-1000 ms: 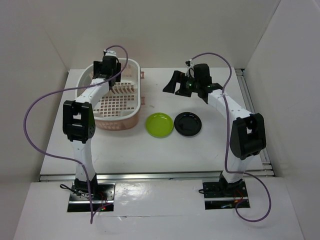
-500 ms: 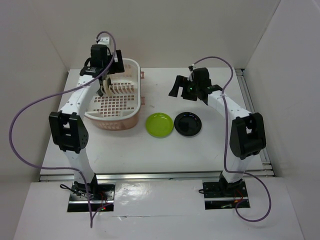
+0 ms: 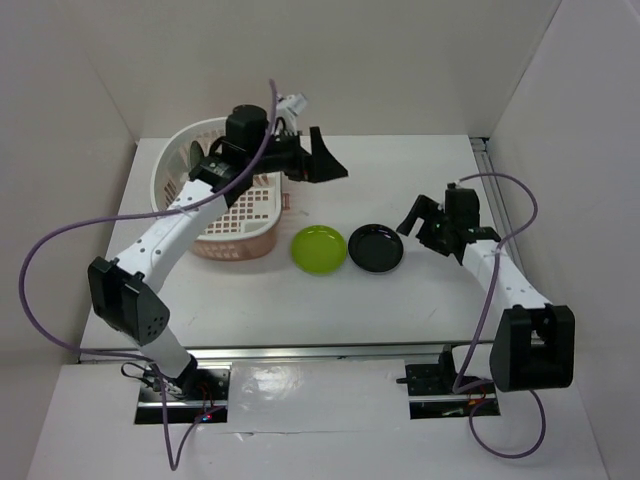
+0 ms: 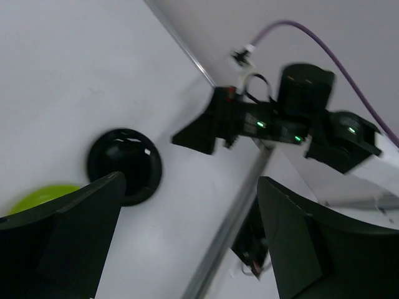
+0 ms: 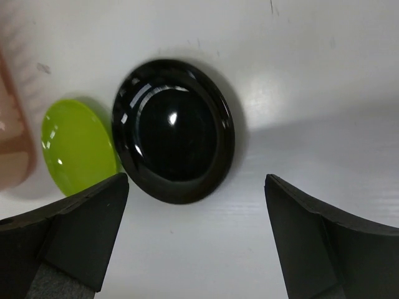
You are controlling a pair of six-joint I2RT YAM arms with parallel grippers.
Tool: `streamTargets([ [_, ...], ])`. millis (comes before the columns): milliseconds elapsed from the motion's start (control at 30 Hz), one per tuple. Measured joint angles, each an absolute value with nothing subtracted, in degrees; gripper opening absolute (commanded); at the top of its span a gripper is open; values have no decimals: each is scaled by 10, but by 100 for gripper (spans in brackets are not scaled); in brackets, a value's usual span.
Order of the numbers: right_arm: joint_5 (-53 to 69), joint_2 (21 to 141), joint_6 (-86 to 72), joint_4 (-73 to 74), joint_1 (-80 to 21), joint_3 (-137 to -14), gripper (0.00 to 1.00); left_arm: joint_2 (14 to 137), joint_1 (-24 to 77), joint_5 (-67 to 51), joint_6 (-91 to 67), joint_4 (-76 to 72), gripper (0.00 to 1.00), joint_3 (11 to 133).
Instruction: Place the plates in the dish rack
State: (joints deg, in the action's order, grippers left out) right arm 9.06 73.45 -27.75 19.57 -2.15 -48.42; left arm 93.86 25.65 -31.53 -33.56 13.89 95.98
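The right gripper (image 5: pixel 195 182) is spread wide with nothing in it. In its wrist view the black plate (image 5: pixel 173 131) lies flat on the table (image 5: pixel 299 75) just ahead of the jaws. It sits nearer the left-hand finger than the middle of the gap, and neither finger touches it. The lime green plate (image 5: pixel 78 146) lies just beside it, out past that same finger. Whether the two rims touch cannot be told.

The left gripper (image 3: pixel 330 158) is also wide open and empty, and points out over the table. The dish rack (image 3: pixel 172 165) lies behind its jaws and both plates lie below them, off toward the front of the table. In its own wrist view one finger cuts off most of the lime green plate.

The left arm (image 3: pixel 190 205) crosses the rack and covers much of its floor, so what the rack holds cannot be made out. In the right wrist view the rack is only a pink blur at the edge.
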Motion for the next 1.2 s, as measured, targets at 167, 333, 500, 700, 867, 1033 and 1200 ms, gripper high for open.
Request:
streamTargets([
  [167,124,714,-289,163,-12,-385,87,939,322,-360,-352,132,100,946],
  [333,158,727,-298,121,8,-326,81,933,335,-379,-369,114,100,916],
  [500,175,766,-303,63,12,-323,72,927,335,-385,-380,111,100,892],
  [700,199,821,-317,-16,15,-322,61,918,335,-388,-380,104,100,872],
  [867,209,852,-329,-64,15,-322,47,916,335,-389,-377,102,100,867],
  [1033,220,882,-342,-101,12,-322,33,916,335,-389,-377,102,100,867],
  [1200,213,896,-352,-116,9,-322,3,916,335,-389,-377,97,100,865],
])
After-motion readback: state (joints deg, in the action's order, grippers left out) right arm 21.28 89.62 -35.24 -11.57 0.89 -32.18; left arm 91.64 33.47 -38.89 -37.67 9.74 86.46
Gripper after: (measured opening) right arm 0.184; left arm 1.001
